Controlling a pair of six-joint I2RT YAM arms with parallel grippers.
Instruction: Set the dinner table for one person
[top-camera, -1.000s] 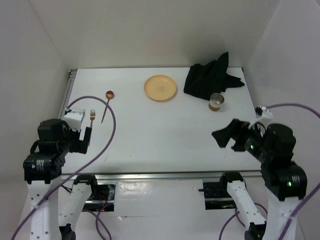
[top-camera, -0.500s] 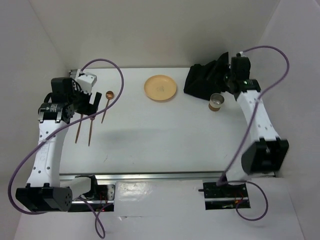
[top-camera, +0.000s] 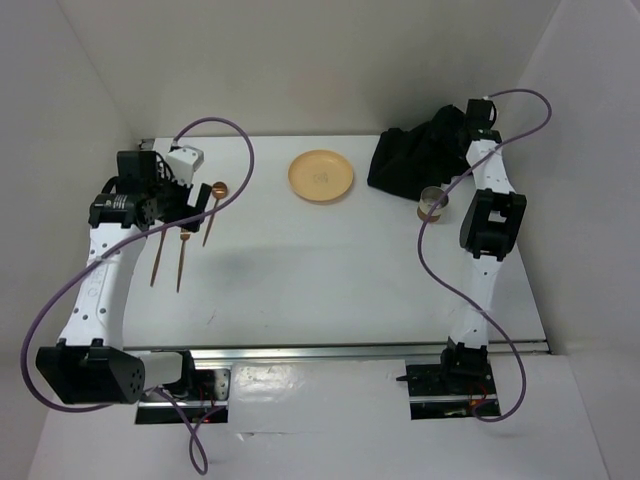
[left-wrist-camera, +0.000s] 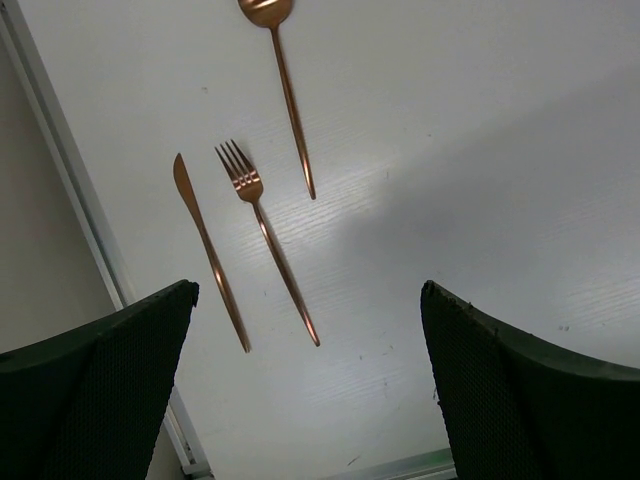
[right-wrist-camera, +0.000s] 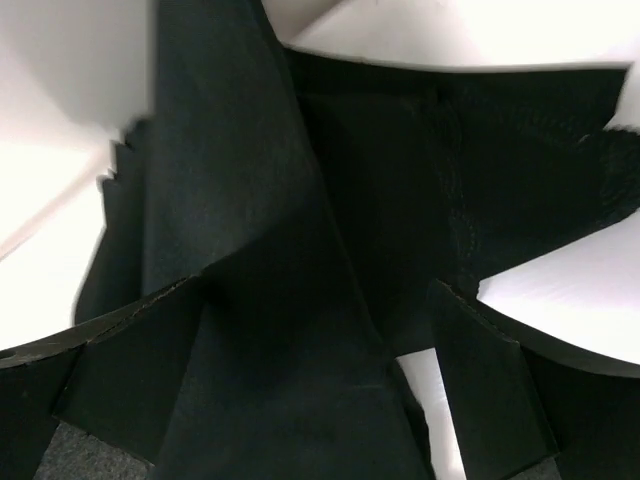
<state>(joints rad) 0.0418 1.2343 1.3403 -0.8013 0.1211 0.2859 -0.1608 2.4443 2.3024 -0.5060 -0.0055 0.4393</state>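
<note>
The white dinner table (top-camera: 330, 280) holds a yellow plate (top-camera: 321, 175), a crumpled black cloth (top-camera: 410, 158), a metal cup (top-camera: 433, 204), and a copper spoon (top-camera: 211, 210), fork (top-camera: 181, 265) and knife (top-camera: 156, 265). My left gripper (top-camera: 188, 207) hovers open above the cutlery. In the left wrist view the spoon (left-wrist-camera: 289, 100), fork (left-wrist-camera: 268, 240) and knife (left-wrist-camera: 209, 250) lie ahead of the open gripper (left-wrist-camera: 310, 390). My right gripper (top-camera: 458, 133) is over the cloth's far right corner. In the right wrist view it (right-wrist-camera: 310, 400) is open, with the cloth (right-wrist-camera: 300, 200) between its jaws.
White walls stand close on the left, back and right. A metal rail (top-camera: 340, 350) runs along the near edge, and another (left-wrist-camera: 60, 160) along the left edge beside the knife. Purple cables loop over both arms.
Both arms have unfolded from the near edge. The left arm reached back and slightly right over the cutlery. The right arm reached to the black cloth at the back right.
</note>
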